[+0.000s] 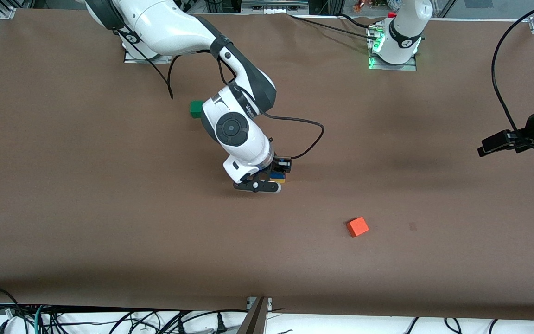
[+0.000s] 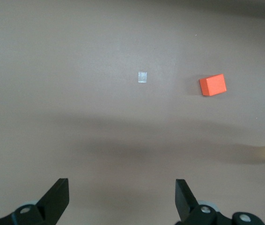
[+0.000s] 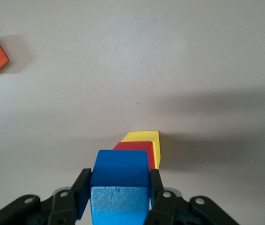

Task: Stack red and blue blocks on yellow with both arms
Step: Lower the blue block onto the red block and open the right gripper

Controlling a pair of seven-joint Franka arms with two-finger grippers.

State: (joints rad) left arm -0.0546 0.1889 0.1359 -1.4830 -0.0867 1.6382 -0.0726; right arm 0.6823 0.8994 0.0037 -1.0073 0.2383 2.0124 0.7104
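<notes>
The right arm (image 1: 193,35) comes from its base at the top of the front view, bends down over the middle of the tabletop (image 1: 86,208), and its wrist points steeply downward. The right claw (image 1: 280,172) is low over the small stack and pinches the blue block (image 3: 120,187) between its two fingers (image 3: 157,187). In the right wrist view the blue block is over the red block (image 3: 135,146), and the red block sits on the yellow block (image 3: 144,137), which stands on the tabletop; I cannot tell if blue already touches red. In the front view the stack is mostly hidden by the claw; only a bit of blue and a thin yellow edge show, and no red. Small writing on the right wrist cannot be read. A green cube (image 1: 196,108) is partly covered by this arm, farther from the camera than the stack. An orange cube (image 1: 357,227) lies alone, nearer to the camera and toward the left arm's end. The left arm (image 1: 406,32) waits; it is cut off at the picture's edge. The left claw (image 2: 122,199) hangs over bare tabletop with its fingers spread wide and holds nothing.
</notes>
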